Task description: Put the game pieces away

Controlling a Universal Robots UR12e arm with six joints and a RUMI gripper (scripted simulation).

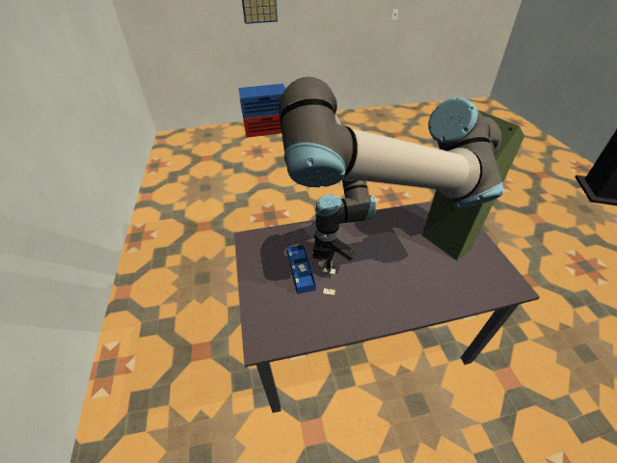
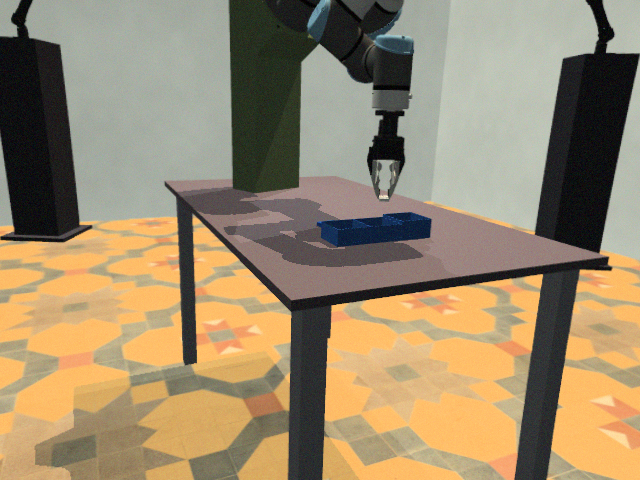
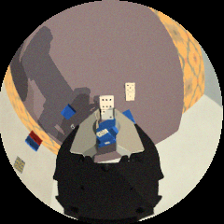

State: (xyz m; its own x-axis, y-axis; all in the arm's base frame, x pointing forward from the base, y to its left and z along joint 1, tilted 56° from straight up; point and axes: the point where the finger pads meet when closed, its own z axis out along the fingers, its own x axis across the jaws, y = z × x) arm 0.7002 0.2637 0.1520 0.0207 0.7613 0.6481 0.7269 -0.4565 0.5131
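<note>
A long blue bin [image 1: 299,271] with three compartments lies on the dark table; it also shows in the exterior view [image 2: 374,228]. Its marks are too small to read. My gripper [image 1: 329,266] hangs a little above the table, just right of the bin, and is shut on a white domino [image 3: 106,102]. The domino sticks out below the fingertips [image 2: 383,195]. A second white domino [image 1: 329,291] lies flat on the table near the bin's front end, and shows in the wrist view [image 3: 130,91]. Blue parts of the bin [image 3: 68,111] show beside the fingers.
The arm's green pedestal [image 1: 468,199] stands on the table's back right corner. A blue and red crate stack [image 1: 261,109] sits on the floor by the back wall. Two black pillars [image 2: 36,139] [image 2: 584,149] stand beside the table.
</note>
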